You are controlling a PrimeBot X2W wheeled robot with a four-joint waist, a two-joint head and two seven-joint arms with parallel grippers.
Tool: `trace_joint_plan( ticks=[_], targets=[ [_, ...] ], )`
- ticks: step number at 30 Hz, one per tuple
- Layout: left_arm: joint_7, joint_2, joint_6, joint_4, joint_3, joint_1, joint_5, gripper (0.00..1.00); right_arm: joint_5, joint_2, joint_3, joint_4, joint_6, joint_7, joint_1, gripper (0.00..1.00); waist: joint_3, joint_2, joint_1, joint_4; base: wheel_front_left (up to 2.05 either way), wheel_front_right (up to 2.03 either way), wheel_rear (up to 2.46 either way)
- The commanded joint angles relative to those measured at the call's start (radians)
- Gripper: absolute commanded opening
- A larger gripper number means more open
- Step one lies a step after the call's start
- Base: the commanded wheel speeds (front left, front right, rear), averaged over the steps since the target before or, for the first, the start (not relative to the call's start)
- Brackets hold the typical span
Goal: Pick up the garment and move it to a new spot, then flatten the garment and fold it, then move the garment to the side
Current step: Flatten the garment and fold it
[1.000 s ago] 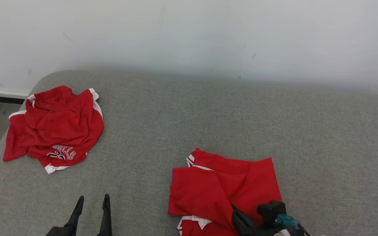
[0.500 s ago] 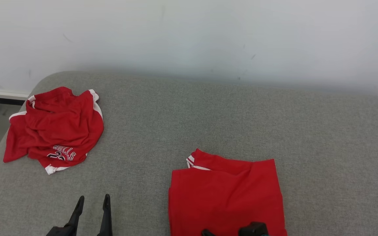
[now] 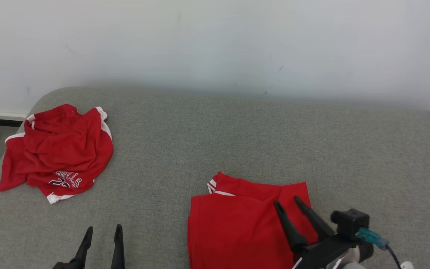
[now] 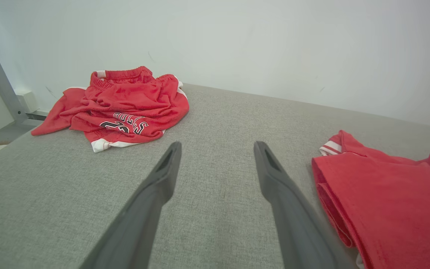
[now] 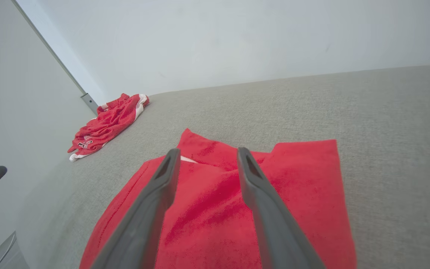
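Item one: right gripper (image 3: 286, 201), its two long dark fingers (image 5: 151, 201) parted with a clear gap and nothing caught between them, so the jaws are released. Item two: folded garment (image 3: 237, 231), red with white trim at one far corner, lying flat on the grey padded surface (image 3: 215, 130) directly beneath and ahead of the right jaws. In the right wrist view its cloth shows through the gap and spreads to both sides of the fingers, with its far edge just past their tips. Whether the tips touch the cloth cannot be told. Item three: left gripper (image 3: 103, 228), fingers (image 4: 151, 194) spread wide over bare grey surface, jaws released and holding nothing. The folded garment lies to the right of these jaws, its near edge just beside the right-hand finger in the left wrist view. Item four: crumpled garment (image 3: 58, 149), red with white trim and dark lettering, heaped ahead and to the left of the left jaws, well apart from both grippers. Item five: white wall (image 3: 215, 45), beyond the surface, far ahead of both jaws.
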Motion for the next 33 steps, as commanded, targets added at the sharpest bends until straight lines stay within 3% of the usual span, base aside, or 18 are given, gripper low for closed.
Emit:
trace_joint_plan(
  ticks=[1,9,18,25,33],
  targets=[
    [-0.002,-0.001,0.001,-0.003,0.003,0.004,0.004,1.0,-0.028,-0.004,-0.05,-0.012,-0.002,-0.001,0.023,1.0,-0.005,0.0,0.0,-0.005,0.0,0.0,0.0],
    [-0.002,-0.001,0.001,-0.017,0.006,0.016,0.01,1.0,-0.162,0.029,-0.338,-0.073,-0.002,-0.001,0.122,1.0,-0.01,0.0,0.0,-0.013,0.0,0.0,0.0],
    [-0.002,-0.001,0.001,-0.015,0.01,0.014,0.015,1.0,-0.245,0.078,-0.46,-0.068,-0.002,-0.001,0.177,1.0,-0.007,0.0,0.0,-0.016,0.0,0.0,0.0],
    [-0.002,-0.001,0.003,-0.025,0.017,0.013,0.017,1.0,-0.323,0.142,-0.625,-0.225,-0.002,-0.001,0.263,1.0,-0.008,0.0,0.0,-0.022,0.0,0.0,0.0],
    [-0.002,-0.001,0.006,-0.042,0.025,0.025,0.032,1.0,-0.396,0.167,-0.653,-0.383,-0.002,-0.001,0.355,1.0,-0.014,0.0,0.0,-0.05,0.0,0.0,0.0]
  ],
)
